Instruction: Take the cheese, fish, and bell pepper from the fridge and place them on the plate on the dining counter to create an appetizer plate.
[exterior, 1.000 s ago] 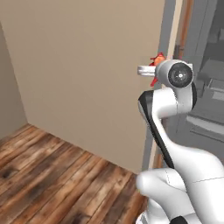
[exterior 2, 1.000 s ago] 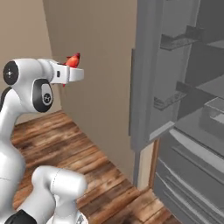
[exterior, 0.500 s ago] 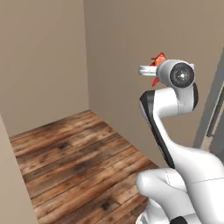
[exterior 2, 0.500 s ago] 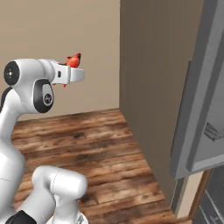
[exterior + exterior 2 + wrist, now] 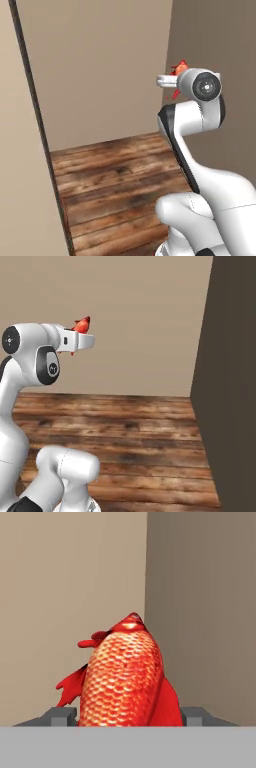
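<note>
The fish (image 5: 125,677) is a scaly red-orange body standing upright between my gripper's (image 5: 129,716) two dark fingertips (image 5: 60,716), which are shut on its lower part. From the base cameras the fish (image 5: 178,69) (image 5: 82,324) pokes up above the white hand, held high in front of the arm's upper joint. The gripper (image 5: 167,80) (image 5: 80,341) is level and points toward the beige wall. The cheese, bell pepper, fridge, plate and dining counter are out of view.
A beige wall (image 5: 100,65) stands ahead, and a darker brown wall panel (image 5: 230,381) rises close on the right. Wooden plank floor (image 5: 125,431) lies open below. A near beige wall edge with a dark strip (image 5: 30,125) stands at the left.
The whole picture has swung as the base turned: the grey fridge and its door have slid out of both base views. The arm holds the same pose with the fish.
</note>
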{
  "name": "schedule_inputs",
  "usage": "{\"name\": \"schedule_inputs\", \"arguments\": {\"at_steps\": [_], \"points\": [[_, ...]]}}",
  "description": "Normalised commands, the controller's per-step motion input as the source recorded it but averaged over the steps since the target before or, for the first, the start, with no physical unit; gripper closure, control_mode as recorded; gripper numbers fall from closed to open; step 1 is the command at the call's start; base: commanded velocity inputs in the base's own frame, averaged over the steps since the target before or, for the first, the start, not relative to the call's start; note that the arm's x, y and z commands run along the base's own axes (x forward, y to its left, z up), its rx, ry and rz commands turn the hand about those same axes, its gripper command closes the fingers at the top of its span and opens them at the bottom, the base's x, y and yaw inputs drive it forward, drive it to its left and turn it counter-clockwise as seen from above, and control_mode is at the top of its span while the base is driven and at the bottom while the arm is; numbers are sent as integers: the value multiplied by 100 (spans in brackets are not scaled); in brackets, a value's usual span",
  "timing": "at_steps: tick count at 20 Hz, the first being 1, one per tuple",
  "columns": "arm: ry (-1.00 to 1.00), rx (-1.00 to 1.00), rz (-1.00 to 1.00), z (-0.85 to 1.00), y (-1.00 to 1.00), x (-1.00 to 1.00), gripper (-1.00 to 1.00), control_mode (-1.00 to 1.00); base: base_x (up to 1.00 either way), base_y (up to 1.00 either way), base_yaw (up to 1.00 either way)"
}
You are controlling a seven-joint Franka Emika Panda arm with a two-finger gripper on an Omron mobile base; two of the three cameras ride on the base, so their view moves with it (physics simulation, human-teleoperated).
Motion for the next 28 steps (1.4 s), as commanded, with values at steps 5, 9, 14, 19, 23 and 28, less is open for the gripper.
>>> {"name": "schedule_inputs", "arguments": {"at_steps": [5,9,14,19,23,28], "points": [[0,0,0,0,0,0,100,100,100,-20,36],[0,0,0,0,0,0,100,100,100,-25,30],[0,0,0,0,0,0,100,100,68,-14,59],[0,0,0,0,0,0,100,100,12,-5,69],[0,0,0,0,0,0,100,100,22,-23,70],[0,0,0,0,0,0,100,100,31,-47,65]]}}
